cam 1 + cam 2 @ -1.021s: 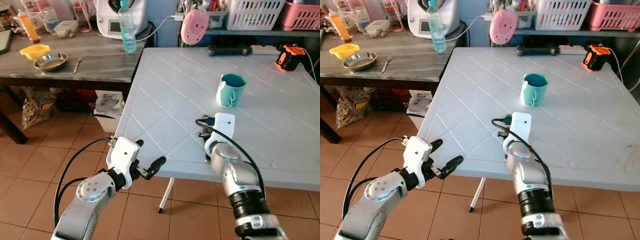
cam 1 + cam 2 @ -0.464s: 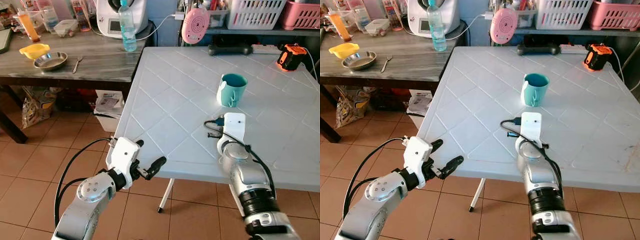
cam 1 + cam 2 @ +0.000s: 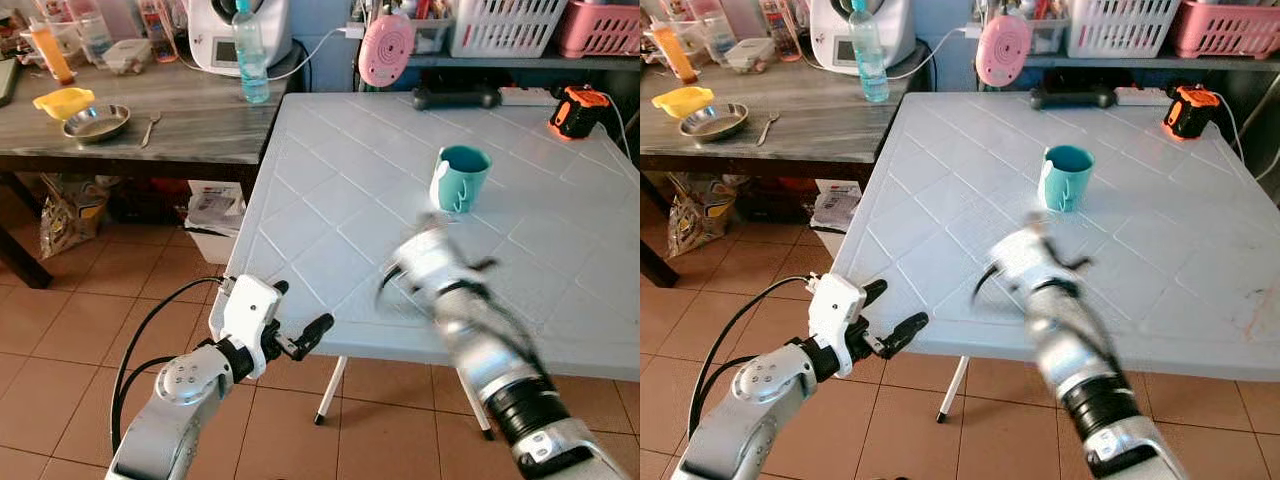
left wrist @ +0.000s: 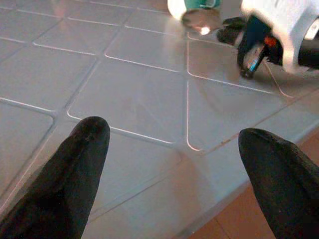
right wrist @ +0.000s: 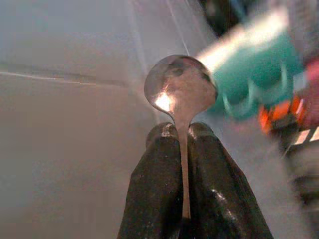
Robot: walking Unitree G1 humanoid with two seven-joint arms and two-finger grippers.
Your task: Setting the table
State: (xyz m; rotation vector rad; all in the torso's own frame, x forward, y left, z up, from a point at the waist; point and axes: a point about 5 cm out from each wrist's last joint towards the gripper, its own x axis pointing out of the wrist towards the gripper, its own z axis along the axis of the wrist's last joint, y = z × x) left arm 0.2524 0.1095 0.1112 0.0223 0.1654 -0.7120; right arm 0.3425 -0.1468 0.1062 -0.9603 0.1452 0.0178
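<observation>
Steel spoon (image 5: 180, 94) between right pincer (image 5: 183, 137) fingers

Left arm is seen at lower left of the head views, bent, wrist raised. Left gripper (image 3: 300, 338) is held level, fingers spread wide apart. Right arm, motion-blurred, is extended from lower right toward frame centre. Right gripper (image 5: 182, 130) fingers are pressed together, clamped on a spoon (image 5: 180, 89) handle.
</observation>
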